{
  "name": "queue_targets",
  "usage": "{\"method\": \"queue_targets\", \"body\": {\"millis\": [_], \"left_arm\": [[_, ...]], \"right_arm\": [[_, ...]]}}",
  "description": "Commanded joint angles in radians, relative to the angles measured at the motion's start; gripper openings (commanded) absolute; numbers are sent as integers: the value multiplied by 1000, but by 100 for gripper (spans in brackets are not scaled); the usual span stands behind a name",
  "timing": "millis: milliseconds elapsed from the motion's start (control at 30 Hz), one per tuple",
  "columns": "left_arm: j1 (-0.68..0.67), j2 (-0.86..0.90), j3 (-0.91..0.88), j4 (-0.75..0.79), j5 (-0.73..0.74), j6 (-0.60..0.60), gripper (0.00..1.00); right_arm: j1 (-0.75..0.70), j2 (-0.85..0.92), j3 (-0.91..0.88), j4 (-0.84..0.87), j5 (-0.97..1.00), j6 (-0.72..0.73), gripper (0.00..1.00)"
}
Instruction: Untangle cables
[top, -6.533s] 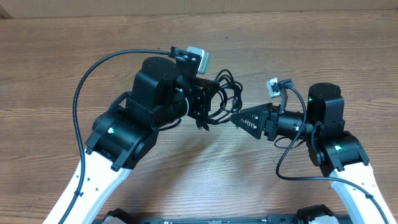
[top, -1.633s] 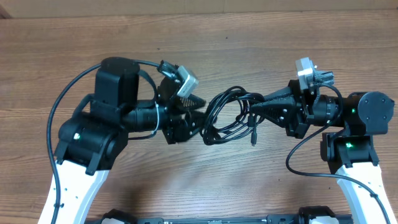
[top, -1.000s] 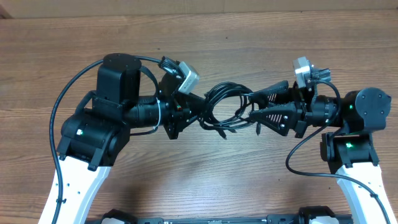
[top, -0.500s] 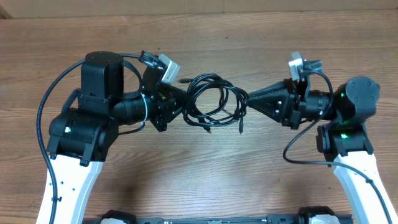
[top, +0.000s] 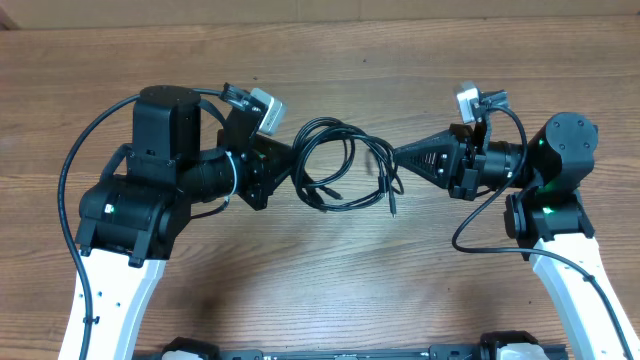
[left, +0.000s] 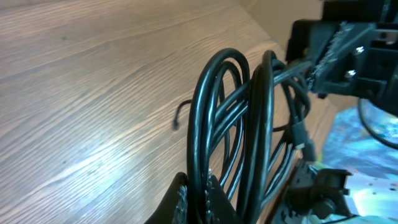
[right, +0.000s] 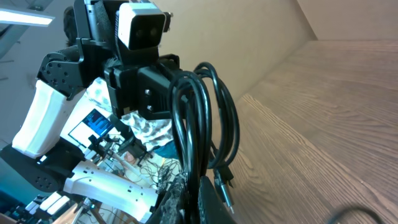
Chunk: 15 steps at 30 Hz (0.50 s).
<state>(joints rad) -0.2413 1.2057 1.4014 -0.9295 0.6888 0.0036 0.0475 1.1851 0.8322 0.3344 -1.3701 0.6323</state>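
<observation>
- A second earlier the right end effector (top: 398, 156) had its jaws apart; now it is clamped on the cables (top: 340, 168); the bundle is drawn out wider between the arms.
- The overhead view shows the loops strung between both end effectors above the tabletop (top: 330, 270); both it and the right wrist view show a plug (right: 225, 180) dangling beneath them.
- The left end effector (top: 288, 160) stays pinched on the bundle's other side; the loops seem lifted off the wood, though that is hard to judge.

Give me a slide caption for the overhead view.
Left gripper and right gripper each shut on the looped cables, bundle held between them.
</observation>
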Motion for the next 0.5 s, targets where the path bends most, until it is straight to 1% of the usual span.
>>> {"method": "queue_targets", "body": {"millis": [0,167,233,267,333,367,467], "left_arm": [[7,2,17,-26,-135,6,4],[7,2,17,-80,-353,-50,4],[7,2,17,-92,-389,-60,4],[7,2,17,-92,-382,-61,4],[7,2,17,-87,-348,-61,4],[7,2,17,-84,-333,-65,4],[7,3,17,-70,-329,-142,4]], "right_arm": [[0,-3,20,0,19,0,4],[0,-3,20,-1,19,1,4],[0,-3,20,-1,19,1,4],[0,-3,20,-1,19,1,4],[0,-3,20,-5,19,0,10],[0,-3,20,-10,19,0,15],[3,-3,20,-42,19,0,27]]}}
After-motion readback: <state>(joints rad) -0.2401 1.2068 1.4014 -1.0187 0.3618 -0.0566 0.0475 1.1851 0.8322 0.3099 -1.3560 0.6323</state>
